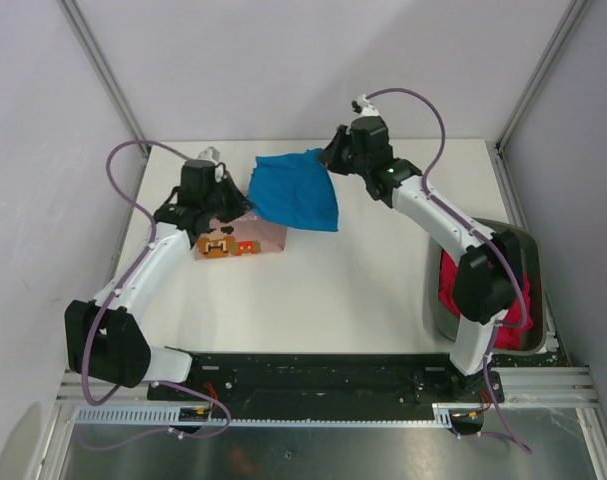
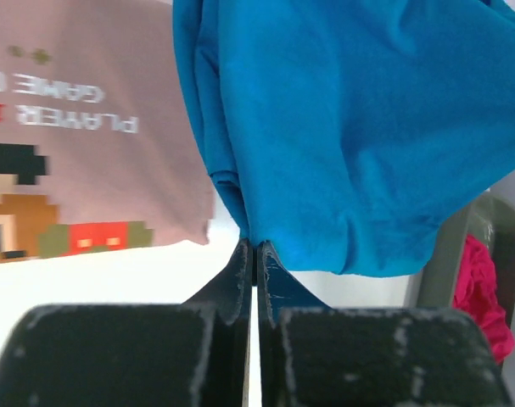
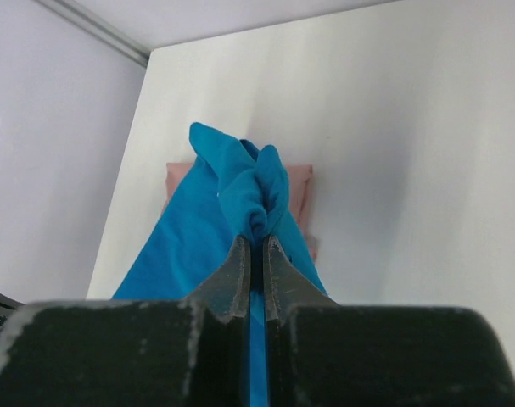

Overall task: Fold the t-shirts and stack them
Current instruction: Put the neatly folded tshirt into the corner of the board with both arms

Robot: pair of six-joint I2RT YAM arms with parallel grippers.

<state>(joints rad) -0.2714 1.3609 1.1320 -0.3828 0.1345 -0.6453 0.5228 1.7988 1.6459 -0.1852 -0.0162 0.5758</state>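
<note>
- The left gripper point(image 2: 255, 248) is clenched on one edge of the blue t-shirt point(image 1: 295, 190).
- The right gripper point(image 3: 255, 242) is pinched on a bunched far corner, so the cloth hangs between the two.
- The pink printed t-shirt point(image 1: 233, 240) lies folded flat on the white table point(image 1: 333, 290), partly under the blue one.
- The red t-shirt point(image 1: 448, 290) sits crumpled in the grey basket point(image 1: 523, 238) at the right.
</note>
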